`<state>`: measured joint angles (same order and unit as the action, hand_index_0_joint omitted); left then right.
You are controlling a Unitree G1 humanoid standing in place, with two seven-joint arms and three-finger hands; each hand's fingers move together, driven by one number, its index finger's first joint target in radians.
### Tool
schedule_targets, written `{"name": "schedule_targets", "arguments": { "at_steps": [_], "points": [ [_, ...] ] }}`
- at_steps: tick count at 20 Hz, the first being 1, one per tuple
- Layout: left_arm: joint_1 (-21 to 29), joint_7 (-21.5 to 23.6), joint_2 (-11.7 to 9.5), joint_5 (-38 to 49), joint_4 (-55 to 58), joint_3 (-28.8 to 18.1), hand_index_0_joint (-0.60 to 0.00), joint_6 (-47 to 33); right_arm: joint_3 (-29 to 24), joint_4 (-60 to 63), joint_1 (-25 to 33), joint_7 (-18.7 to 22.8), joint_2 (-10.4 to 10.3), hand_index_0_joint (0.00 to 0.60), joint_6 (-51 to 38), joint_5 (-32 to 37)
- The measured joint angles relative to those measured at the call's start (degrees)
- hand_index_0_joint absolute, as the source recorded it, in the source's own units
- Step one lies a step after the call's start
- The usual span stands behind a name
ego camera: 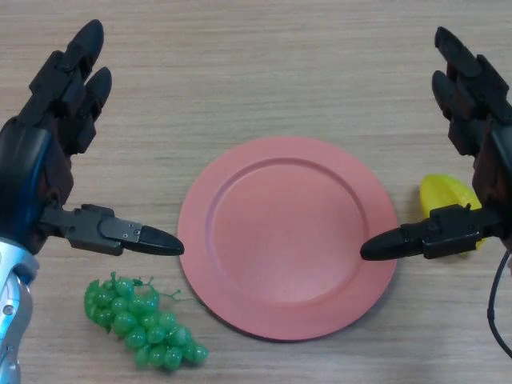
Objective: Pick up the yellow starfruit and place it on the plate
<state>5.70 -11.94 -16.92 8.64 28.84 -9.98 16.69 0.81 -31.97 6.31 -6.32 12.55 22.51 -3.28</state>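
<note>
A yellow starfruit (446, 194) lies on the table just right of the pink plate (288, 236), partly hidden behind my right hand's thumb. My right hand (478, 120) hovers at the right edge, fingers straight and spread, its thumb reaching over the plate's right rim. It holds nothing. At the left edge my left hand (56, 104) is open too, its thumb pointing toward the plate's left rim. The plate carries nothing.
A bunch of green grapes (142, 322) lies on the wooden table (264, 72) below my left thumb, near the plate's lower left rim.
</note>
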Motion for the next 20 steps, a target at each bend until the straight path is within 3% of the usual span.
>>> {"name": "schedule_targets", "arguments": {
  "at_steps": [12,20],
  "points": [
    [-0.3,0.0,0.0,0.0,0.0,0.0,0.0,0.0,-0.3,0.6,-0.9,0.0,0.2,0.0,-1.4,0.0],
    [-0.7,0.0,0.0,0.0,-0.8,-0.1,0.0,0.0,-4.6,18.2,-0.1,0.0,2.4,0.0,-16.1,-6.0]
  ]
}}
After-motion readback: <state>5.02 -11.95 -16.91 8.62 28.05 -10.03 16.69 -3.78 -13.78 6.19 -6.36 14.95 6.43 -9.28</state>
